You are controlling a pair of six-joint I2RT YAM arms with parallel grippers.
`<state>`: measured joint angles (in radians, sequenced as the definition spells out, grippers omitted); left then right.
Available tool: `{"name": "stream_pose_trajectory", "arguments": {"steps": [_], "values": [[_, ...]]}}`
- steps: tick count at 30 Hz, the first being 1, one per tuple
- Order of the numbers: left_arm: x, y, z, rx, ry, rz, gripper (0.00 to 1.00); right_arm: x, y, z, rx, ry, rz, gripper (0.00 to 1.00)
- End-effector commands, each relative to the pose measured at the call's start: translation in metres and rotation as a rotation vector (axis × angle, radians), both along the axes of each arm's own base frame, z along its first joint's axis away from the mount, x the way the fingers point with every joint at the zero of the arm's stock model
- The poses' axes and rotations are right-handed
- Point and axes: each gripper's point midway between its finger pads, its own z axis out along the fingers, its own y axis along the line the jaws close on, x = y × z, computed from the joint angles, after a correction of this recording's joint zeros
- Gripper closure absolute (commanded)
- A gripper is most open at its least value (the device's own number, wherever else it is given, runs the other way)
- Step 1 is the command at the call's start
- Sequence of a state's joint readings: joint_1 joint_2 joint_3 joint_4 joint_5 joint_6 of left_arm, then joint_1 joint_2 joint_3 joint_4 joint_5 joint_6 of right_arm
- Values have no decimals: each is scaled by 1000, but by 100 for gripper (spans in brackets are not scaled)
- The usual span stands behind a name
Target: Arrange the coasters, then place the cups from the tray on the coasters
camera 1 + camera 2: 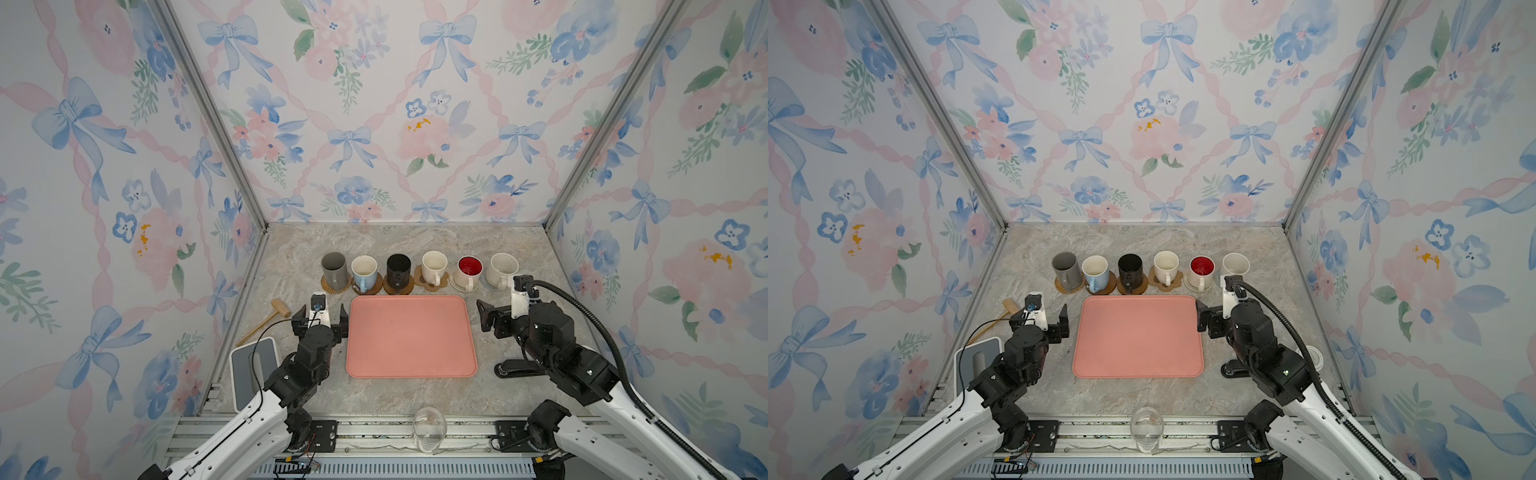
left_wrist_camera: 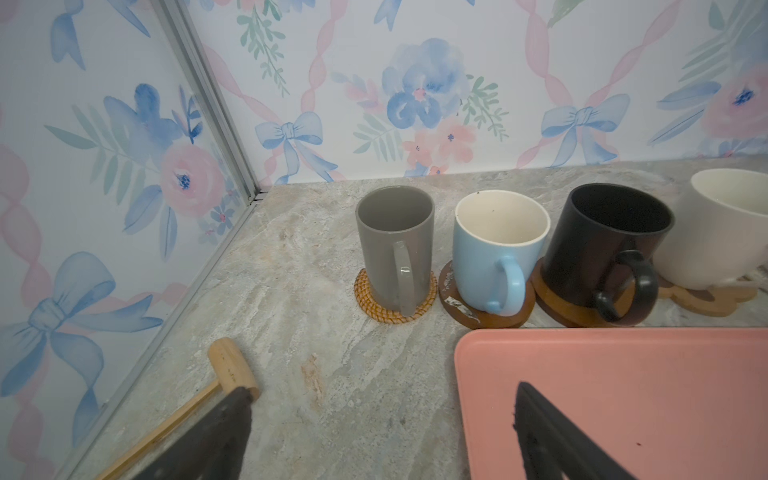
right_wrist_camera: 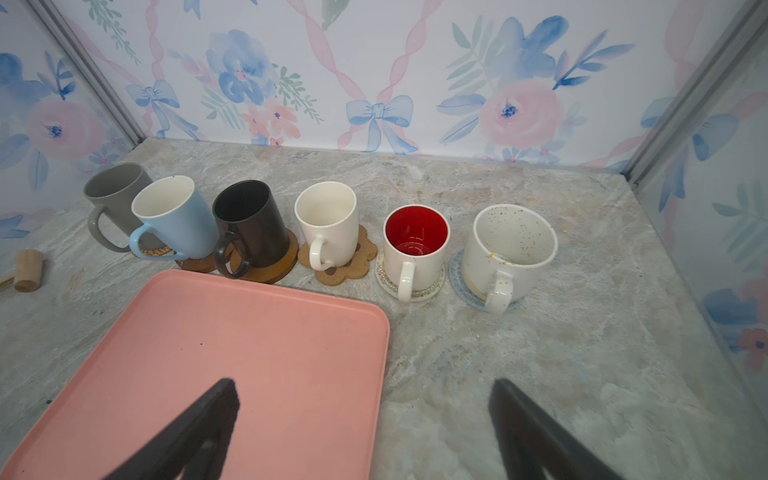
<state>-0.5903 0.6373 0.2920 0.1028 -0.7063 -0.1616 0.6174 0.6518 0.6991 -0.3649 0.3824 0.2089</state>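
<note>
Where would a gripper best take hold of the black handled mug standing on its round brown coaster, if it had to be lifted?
Likely its handle, coming from the side of the salmon-pink tray. The black mug stands upright with that loop turned toward the tray, while the pale blue mug and cream-white mug crowd its flanks, leaving little room around the body.

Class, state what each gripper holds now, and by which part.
Nothing is held: the left gripper and the right gripper both stand open and empty, near the salmon-pink rectangular tray.
</note>
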Motion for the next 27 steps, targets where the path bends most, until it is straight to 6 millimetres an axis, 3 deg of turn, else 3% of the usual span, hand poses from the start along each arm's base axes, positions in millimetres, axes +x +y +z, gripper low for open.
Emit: {"name": "stream_pose_trajectory", "arguments": {"steps": [1,7,11,17,27], "values": [[5,9,-2,-6,-26,32,2,4,-34,-12,-113,-23,-128,3],[15,24,-15,-16,-5,59,2,19,-75,-31,-95,-37,-317,3],[20,36,-20,-1,-8,95,2,34,-80,-50,-107,-17,-316,3],[21,71,-25,-6,-56,235,2,56,-97,-75,-163,-2,-367,3],[36,76,-54,39,-2,230,2,92,-107,-120,-208,-3,-384,3]]}}
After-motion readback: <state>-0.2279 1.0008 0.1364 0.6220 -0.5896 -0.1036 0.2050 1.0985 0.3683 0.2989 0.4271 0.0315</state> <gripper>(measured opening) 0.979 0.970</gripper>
